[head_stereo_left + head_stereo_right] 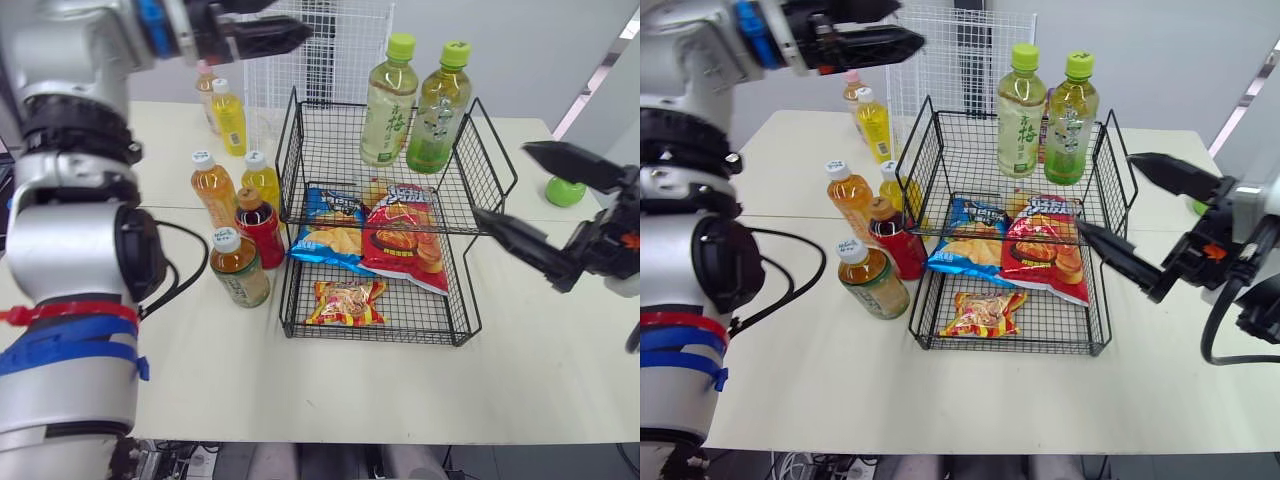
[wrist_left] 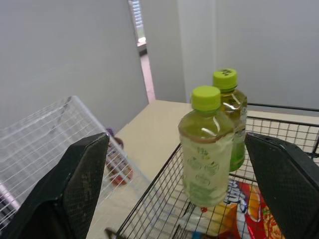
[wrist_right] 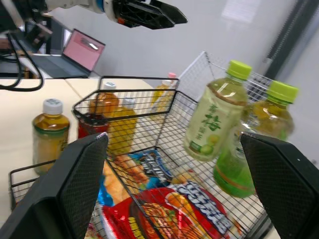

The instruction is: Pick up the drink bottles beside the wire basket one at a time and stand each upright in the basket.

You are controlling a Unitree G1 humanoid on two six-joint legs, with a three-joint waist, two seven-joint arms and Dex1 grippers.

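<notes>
Pale green-capped bottle point(image 3: 212, 119), upright in the wire basket point(image 1: 290, 150): vertical Chinese characters on the label, apparently "青梅". White lettering on the red snack bag point(image 1: 405, 240) and the blue snack bag point(image 1: 330, 225): not legible.

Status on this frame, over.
Left gripper, right gripper open, empty. Two green-capped bottles upright in wire basket top tier. Six bottles stand beside it. Snack bags crowd lower tiers.

Light bright, even, diffuse, from overhead. Shadows on the surface point(image 1: 330, 390) faint and soft-edged, close under the wire basket point(image 1: 425, 310) and bottles point(image 1: 240, 270). Mild sheen on red snack bag point(image 1: 405, 240). Left wrist view slightly soft, hazy.
</notes>
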